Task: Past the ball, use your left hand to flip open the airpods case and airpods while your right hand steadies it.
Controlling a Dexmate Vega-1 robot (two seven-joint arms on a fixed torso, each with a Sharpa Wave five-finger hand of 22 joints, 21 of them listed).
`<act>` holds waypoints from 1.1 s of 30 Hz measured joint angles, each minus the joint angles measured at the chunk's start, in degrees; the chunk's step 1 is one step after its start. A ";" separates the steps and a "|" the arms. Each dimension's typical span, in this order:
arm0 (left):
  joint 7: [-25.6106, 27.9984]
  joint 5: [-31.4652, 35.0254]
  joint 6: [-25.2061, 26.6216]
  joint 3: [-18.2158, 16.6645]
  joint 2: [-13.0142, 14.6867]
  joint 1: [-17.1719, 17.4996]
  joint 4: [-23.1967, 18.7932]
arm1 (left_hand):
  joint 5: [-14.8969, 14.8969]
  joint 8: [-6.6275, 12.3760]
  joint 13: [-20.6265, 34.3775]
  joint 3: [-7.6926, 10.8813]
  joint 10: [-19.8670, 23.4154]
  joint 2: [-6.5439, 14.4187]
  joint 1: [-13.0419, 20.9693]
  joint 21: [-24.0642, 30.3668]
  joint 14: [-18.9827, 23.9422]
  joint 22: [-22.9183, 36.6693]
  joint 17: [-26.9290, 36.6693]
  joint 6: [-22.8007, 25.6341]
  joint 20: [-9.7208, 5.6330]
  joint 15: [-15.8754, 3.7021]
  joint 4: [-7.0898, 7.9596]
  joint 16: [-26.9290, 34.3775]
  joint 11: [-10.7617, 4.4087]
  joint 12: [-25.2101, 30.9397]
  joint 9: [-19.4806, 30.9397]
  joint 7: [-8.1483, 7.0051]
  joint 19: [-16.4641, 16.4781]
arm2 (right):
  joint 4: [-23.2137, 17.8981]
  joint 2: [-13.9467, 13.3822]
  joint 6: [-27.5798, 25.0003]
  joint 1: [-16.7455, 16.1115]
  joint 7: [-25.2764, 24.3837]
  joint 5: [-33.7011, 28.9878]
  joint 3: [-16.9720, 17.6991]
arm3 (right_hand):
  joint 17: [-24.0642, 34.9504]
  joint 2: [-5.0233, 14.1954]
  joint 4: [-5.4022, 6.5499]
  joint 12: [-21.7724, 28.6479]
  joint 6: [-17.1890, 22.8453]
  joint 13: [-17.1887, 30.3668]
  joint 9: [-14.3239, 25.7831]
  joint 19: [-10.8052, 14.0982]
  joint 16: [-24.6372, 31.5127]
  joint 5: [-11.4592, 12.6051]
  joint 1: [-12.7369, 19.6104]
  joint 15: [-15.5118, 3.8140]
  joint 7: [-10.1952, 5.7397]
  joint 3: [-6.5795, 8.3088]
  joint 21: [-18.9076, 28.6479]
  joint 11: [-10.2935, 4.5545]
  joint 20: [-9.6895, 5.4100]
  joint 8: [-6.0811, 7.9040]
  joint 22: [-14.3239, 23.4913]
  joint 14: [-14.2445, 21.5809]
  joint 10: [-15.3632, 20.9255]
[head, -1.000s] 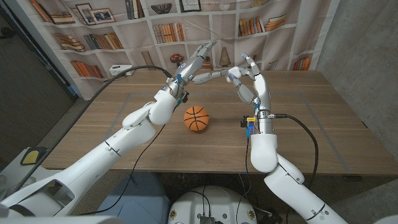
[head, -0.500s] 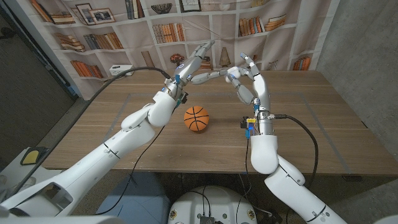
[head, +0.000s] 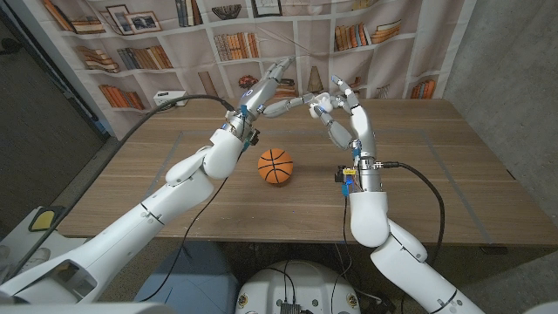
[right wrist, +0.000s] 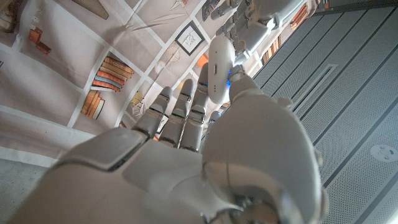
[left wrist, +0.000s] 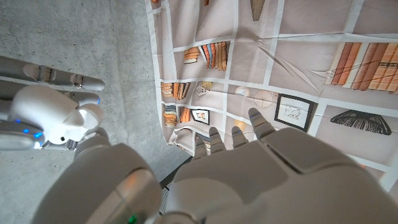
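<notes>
White airpods case point(head: 321, 101) held aloft in right hand point(head: 344, 113), left hand point(head: 266, 90) fingertips touching.

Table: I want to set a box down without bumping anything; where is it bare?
Bare: the table right of the right hand, and the near-left corner. Crowded: the middle, around the ball, and the far edge, where the left hand meets the right.

Both robot hands shifted slightly left and up; airpods case point(head: 319, 101) moved with right robot hand point(head: 344, 109).
</notes>
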 measured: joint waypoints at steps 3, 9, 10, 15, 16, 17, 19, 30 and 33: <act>0.10 -0.06 0.00 -0.26 0.21 0.35 -0.17 | 0.00 0.00 0.00 0.00 0.40 -0.09 -0.09 0.00 0.00 0.00 0.00 0.10 0.00 0.00 0.00 0.00 0.03 0.30 0.00 -0.10 0.00 | -0.01 0.00 0.10 -0.01 0.02 -0.30 0.00 | 0.00 0.00 0.00 0.00 0.00 -0.11 0.00 0.00 0.00 0.00 0.00 0.00 0.00 0.00 0.00 0.01 0.00 0.00 0.00 0.00 0.01; 0.18 -0.22 0.06 -0.48 0.41 0.66 -0.37 | 0.00 0.00 -0.15 -0.49 0.61 -0.31 -0.47 0.24 0.31 0.00 0.00 0.10 -0.31 -0.31 0.00 0.00 -0.18 0.30 0.00 -0.10 0.31 | -0.04 -0.08 0.41 -0.16 -0.04 -0.59 -0.02 | 0.00 0.00 0.00 0.05 0.00 -0.10 0.00 0.00 0.00 0.00 0.00 -0.12 0.00 0.00 0.00 0.08 0.00 0.00 0.00 0.12 0.08; 0.18 -0.24 0.06 -0.58 0.52 0.88 -0.41 | 0.00 0.00 -0.15 -0.65 0.60 -0.33 -0.64 0.24 0.31 0.00 0.00 0.10 -0.31 -0.31 0.16 0.00 -0.18 0.30 0.00 -0.10 0.31 | -0.07 -0.11 0.84 -0.21 -0.24 -0.84 -0.02 | 0.00 0.00 0.00 0.08 0.00 -0.09 0.00 0.00 0.00 0.00 0.00 -0.23 0.00 0.00 0.00 0.03 0.00 0.00 0.00 0.23 0.04; 0.18 -0.40 0.06 -0.61 0.62 0.99 -0.38 | -0.01 0.00 -0.14 -0.73 0.60 -0.01 -1.08 0.24 0.31 0.00 0.00 0.10 -0.31 -0.31 0.23 0.00 -0.18 0.30 0.00 -0.10 0.31 | -0.40 -0.29 1.48 -0.59 -0.57 -1.35 0.15 | -0.01 0.00 0.23 0.25 0.04 0.05 0.00 0.32 0.22 -0.01 -0.01 -0.22 -0.03 -0.23 0.00 -0.02 -0.32 0.00 0.00 0.84 -0.01; 0.17 -0.42 0.05 -0.59 0.62 0.99 -0.21 | -0.05 0.00 -0.14 -0.74 0.60 -0.02 -1.08 0.24 0.31 0.00 0.00 0.10 -0.31 -0.31 0.22 0.00 -0.18 0.30 0.00 -0.10 0.31 | -0.49 -0.33 1.66 -0.68 -0.67 -1.55 0.22 | 0.07 -0.01 0.23 0.25 0.22 0.05 0.00 0.32 0.21 -0.01 -0.01 -0.28 -0.22 -0.23 0.00 -0.02 -0.32 0.00 0.00 0.90 -0.01; 0.16 -0.43 0.03 -0.57 0.61 0.99 -0.13 | -0.06 0.00 -0.14 -0.97 0.60 -0.11 -1.17 0.24 0.31 0.00 0.00 0.10 -0.31 -0.31 0.32 0.00 -0.17 0.30 0.00 -0.10 0.31 | -0.56 -0.36 1.75 -0.74 -0.71 -1.66 0.28 | 0.21 -0.01 0.23 0.26 0.24 0.08 0.00 0.32 0.21 -0.15 -0.01 -0.26 -0.23 -0.23 0.00 -0.02 -0.32 0.00 0.00 0.92 -0.01; 0.14 -0.44 -0.02 -0.50 0.58 0.96 -0.01 | -0.06 0.00 -0.14 -1.04 0.60 -0.23 -1.30 0.24 0.31 0.00 0.00 0.19 -0.31 -0.31 0.39 0.00 -0.18 0.30 0.01 -0.19 0.31 | -0.63 -0.39 1.89 -0.84 -0.79 -1.78 0.37 | 0.27 0.00 0.23 0.26 0.23 0.17 0.00 0.32 0.21 -0.18 -0.01 -0.09 -0.23 -0.23 0.00 -0.02 -0.32 0.00 0.00 1.12 -0.01; 0.12 -0.66 -0.16 -0.35 0.42 0.83 0.42 | 0.39 0.38 -0.14 -1.52 0.60 -0.51 -1.57 0.24 0.31 0.00 0.00 0.72 -0.31 -0.31 0.40 0.00 -0.17 0.30 0.01 -0.10 0.31 | -0.94 -0.60 2.98 -1.61 -0.94 -2.19 1.07 | 0.48 0.02 0.23 0.26 0.42 0.58 0.00 0.32 0.66 -0.20 0.02 -0.13 -0.41 -0.23 0.00 -0.02 -0.32 0.00 0.00 1.56 -0.01; 0.30 -0.79 -0.21 -0.36 0.42 0.93 0.52 | 0.38 0.38 -0.14 -1.68 0.60 -0.44 -1.51 0.24 0.31 0.00 0.00 0.72 -0.30 -0.30 0.55 0.00 -0.18 0.30 0.01 -0.10 0.30 | -0.93 -0.52 3.09 -1.62 -0.80 -2.19 1.13 | 0.53 0.17 0.23 0.26 0.42 0.59 0.00 0.32 0.66 -0.24 0.17 -0.30 -0.41 -0.23 0.00 -0.02 -0.32 0.00 0.00 1.74 -0.01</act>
